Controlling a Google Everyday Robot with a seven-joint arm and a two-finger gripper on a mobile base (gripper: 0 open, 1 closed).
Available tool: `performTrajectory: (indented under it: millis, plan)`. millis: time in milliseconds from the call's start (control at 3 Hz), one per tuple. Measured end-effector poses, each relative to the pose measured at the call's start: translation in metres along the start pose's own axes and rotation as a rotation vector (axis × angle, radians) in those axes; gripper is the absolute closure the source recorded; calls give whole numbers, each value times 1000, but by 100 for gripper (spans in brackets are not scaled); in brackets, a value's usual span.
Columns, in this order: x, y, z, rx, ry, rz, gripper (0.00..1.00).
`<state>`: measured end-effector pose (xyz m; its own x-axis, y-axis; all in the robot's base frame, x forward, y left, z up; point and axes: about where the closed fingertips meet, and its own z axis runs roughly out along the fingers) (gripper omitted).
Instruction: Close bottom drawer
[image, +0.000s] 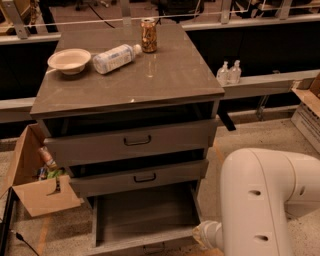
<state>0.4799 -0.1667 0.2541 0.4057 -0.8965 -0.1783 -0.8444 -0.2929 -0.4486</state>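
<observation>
camera view: grey-brown shallow bottom drawer (146, 214) sits pulled wide open, lowest of three. white gripper (201, 235) is by its front right corner, can't tell if open or shut. i'd push squarely at the front's middle.

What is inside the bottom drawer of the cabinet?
The bottom drawer is open and its visible floor is bare. Its back is hidden under the middle drawer, and the gripper, at its front right corner, covers that corner.
</observation>
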Motion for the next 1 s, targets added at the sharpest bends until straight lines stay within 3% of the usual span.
performTrajectory:
  millis: [1000]
  plan:
    - [-1, 35, 29, 16, 41, 93, 100]
